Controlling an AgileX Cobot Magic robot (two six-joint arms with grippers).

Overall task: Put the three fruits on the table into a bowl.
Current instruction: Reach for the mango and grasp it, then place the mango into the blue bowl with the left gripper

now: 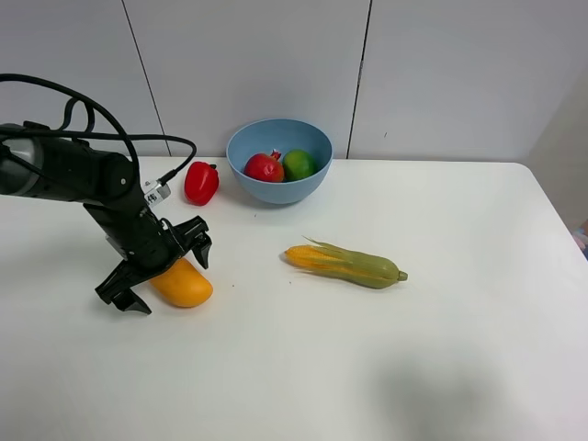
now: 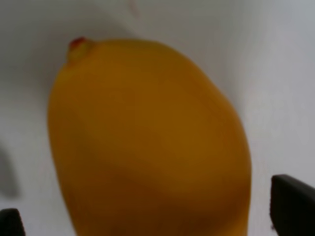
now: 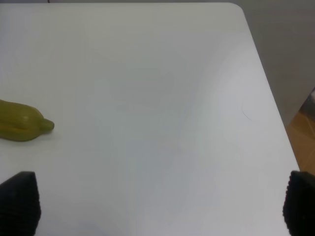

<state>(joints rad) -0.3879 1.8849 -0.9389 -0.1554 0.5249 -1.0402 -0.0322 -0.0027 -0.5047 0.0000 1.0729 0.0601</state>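
While straddling the mango (image 1: 183,284) on the table (image 1: 441,349), spread wide: left gripper (image 1: 163,268), 1 finger on each side of the fruit, black tips showing at both lower corners of the left wrist view. Not clamped; contact with the skin cannot be told. Lying on its side between those fingers, orange-yellow, filling nearly the whole left wrist view (image 2: 147,142), small reddish nub at 1 end. Just beyond the gripper, away from the camera side of the table: small red pepper (image 1: 201,182), resting beside the light-blue bowl (image 1: 253,138). Inside that bowl, 2 fruits touching: dark-red pomegranate (image 1: 265,167) nearer the pepper, green lime (image 1: 299,164) next to it. Off to the gripper's right, well apart from the mango: corn cob (image 1: 347,264), green husk with a yellow end pointing toward the left gripper, lying flat on the white surface. Right gripper (image 3: 157,201) out of the high view; in the right wrist view, 2 black fingertips (image 3: 19,201) far apart at opposite edges, nothing between them, bare tabletop below. Ahead of it and to 1 side, only the green end of the corn cob in sight, well apart from the fingers, with the table's rounded corner farther off.
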